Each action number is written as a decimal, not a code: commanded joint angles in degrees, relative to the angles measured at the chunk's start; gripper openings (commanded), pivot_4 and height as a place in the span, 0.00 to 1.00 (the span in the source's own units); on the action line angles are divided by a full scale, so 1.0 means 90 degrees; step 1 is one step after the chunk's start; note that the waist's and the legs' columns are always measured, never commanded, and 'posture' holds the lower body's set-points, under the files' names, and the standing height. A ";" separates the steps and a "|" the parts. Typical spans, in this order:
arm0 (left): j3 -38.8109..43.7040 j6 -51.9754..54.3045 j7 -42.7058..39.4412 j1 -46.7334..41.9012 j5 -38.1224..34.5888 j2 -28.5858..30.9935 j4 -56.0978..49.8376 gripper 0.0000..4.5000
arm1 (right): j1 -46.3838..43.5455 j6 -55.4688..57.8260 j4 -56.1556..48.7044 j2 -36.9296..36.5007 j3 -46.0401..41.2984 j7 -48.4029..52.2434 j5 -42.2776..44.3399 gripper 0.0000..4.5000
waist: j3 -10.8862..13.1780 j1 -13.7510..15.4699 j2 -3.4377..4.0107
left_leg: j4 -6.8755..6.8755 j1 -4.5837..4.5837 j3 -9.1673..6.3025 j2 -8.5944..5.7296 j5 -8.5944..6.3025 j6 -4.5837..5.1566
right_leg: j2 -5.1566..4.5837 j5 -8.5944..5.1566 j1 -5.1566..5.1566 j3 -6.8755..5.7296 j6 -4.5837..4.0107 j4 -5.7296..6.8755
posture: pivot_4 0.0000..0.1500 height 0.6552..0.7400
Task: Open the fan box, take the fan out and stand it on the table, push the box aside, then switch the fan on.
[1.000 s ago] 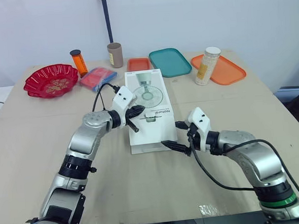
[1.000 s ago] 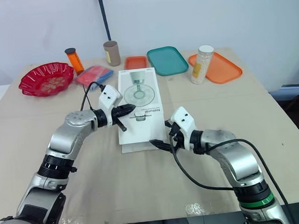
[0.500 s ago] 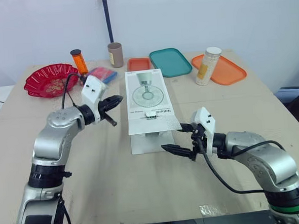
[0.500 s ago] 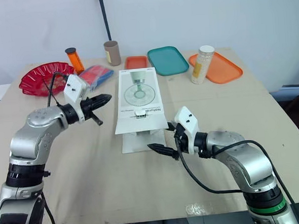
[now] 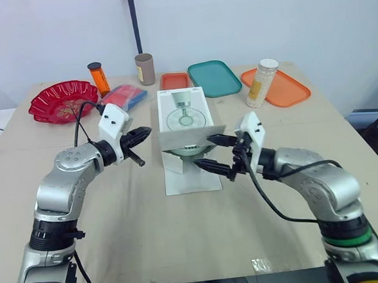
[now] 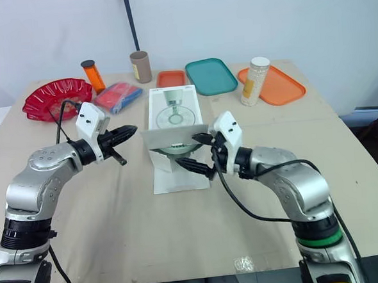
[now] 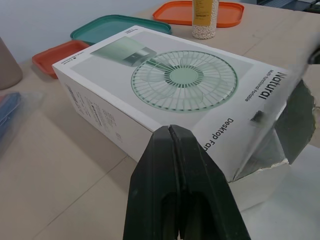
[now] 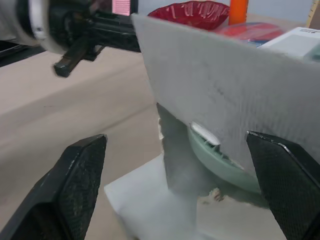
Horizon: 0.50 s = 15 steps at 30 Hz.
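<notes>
Two arms reach in over the counter (image 5: 117, 223), elbows bent. The left tool (image 5: 145, 131) points sideways at the fan box (image 5: 184, 113), its fingers pressed together and clear of the cardboard. The right tool (image 5: 204, 151) comes at the box's open end from the other side, fingers spread wide. One finger sits by the upper edge of the raised end flap (image 5: 190, 136), the other lower, in front of the opening. Whether either finger touches the flap cannot be told.

Half a second ago the flap hung out low over the near end. Now it stands nearly upright, and the right tool has risen and closed in on it. The left tool has barely shifted.

Behind the flap, between the right tool's fingers, the pale green fan (image 8: 216, 161) lies inside the box. Far beyond both tools a white-lidded jar (image 5: 259, 82) stands at the edge of an orange tray (image 5: 288, 90).
</notes>
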 commanded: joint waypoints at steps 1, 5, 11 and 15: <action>0.0227 -0.0020 0.0122 0.0016 -0.0021 0.0174 -0.0320 0.01 | -0.0475 -0.0438 0.0506 0.0270 0.0209 -0.0078 -0.0350 1.00 | 0.0000 -0.0005 0.0000 | 0.0000 0.0000 0.0000 0.0000 0.0000 0.0000 | 0.0000 0.0000 0.0000 0.0000 -0.0001 0.0000 | 1.00 1.00; 0.0282 0.0018 0.0207 0.0080 -0.0075 0.0233 -0.0411 0.01 | -0.0729 -0.0563 0.0972 0.0497 0.0283 -0.0185 -0.0583 1.00 | 0.0000 -0.0005 0.0000 | -0.0002 0.0000 0.0000 0.0002 0.0001 -0.0001 | 0.0000 0.0003 -0.0003 0.0000 -0.0004 0.0000 | 1.00 1.00; 0.0370 -0.0021 0.0271 0.0087 -0.0230 0.0158 -0.0484 0.01 | -0.0989 -0.0358 0.1518 0.0710 0.0251 -0.0478 -0.0823 1.00 | 0.0000 -0.0005 0.0000 | -0.0002 -0.0001 0.0001 0.0001 0.0001 -0.0002 | -0.0001 0.0003 -0.0005 0.0000 -0.0005 0.0001 | 1.00 1.00; 0.0162 -0.0142 0.0225 -0.0197 -0.0363 -0.0101 -0.0380 0.01 | -0.1034 -0.0224 0.1571 0.0772 0.0212 -0.0525 -0.0797 1.00 | 0.0000 0.0000 0.0000 | -0.0002 -0.0001 0.0001 0.0001 0.0001 -0.0002 | -0.0001 0.0003 -0.0005 0.0001 -0.0005 0.0000 | 1.00 1.00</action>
